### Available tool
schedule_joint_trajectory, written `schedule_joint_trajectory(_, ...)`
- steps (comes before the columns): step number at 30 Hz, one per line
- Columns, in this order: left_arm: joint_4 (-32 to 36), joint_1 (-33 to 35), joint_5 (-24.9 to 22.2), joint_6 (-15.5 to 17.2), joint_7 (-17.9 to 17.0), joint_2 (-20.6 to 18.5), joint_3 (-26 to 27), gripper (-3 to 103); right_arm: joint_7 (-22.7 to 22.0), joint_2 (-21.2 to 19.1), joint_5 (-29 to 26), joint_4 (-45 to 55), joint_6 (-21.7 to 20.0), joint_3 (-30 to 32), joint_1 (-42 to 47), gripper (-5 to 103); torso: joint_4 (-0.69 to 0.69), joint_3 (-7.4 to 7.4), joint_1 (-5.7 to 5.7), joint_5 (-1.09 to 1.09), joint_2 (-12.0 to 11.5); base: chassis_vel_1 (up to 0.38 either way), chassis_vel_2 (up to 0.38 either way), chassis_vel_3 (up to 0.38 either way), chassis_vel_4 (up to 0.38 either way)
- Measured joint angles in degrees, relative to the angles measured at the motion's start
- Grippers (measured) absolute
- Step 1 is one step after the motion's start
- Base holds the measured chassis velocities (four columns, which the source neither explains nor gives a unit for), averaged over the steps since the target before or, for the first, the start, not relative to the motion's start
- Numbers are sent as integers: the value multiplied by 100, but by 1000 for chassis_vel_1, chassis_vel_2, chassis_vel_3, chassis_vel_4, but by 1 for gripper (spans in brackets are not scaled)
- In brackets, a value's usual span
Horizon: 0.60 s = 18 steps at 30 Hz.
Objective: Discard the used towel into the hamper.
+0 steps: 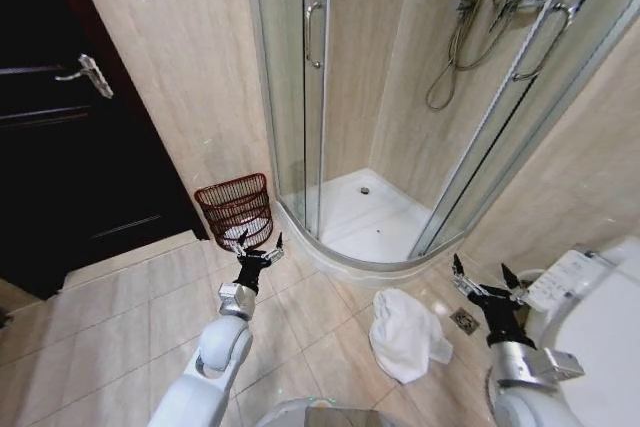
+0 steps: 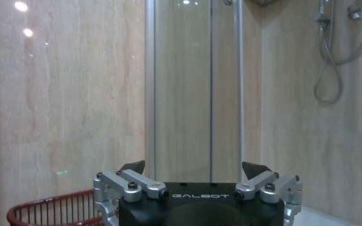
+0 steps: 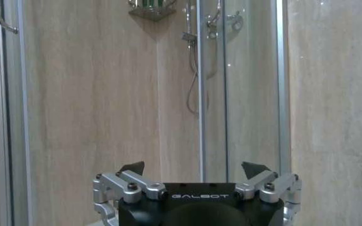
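White towel (image 1: 405,335) lies crumpled on the tiled floor (image 1: 130,317) at about 5 o'clock in the head view, just outside the shower enclosure (image 1: 400,107). Hamper (image 1: 237,209), a red-brown wire basket, stands against the beige wall at 9 o'clock from centre, beside the shower door; something white lies inside. Left gripper (image 1: 258,241) hovers just in front of the hamper, jaws open, empty. Right gripper (image 1: 486,275) sits at 4 o'clock, right of the towel, near the toilet (image 1: 590,317), jaws open, empty. Dark door (image 1: 60,127) at 9 o'clock.
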<state>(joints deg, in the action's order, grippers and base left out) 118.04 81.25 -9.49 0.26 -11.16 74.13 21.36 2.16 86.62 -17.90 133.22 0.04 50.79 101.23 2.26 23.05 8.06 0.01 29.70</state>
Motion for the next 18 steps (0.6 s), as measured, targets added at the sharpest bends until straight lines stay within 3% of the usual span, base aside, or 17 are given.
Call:
schedule_joint_trajectory(7,37,22,2,14,-15,9,13,100,-1,23,119,17,239,-42,82,100,2,1,2,-2,0,-116,123,133,-103)
schedule_joint_trajectory(18,80,46,0,41,53,-2,-10,100,-69,65,173,10,406,-16,228,100,1,0,0,-1,0,-14,13,-3,-1)
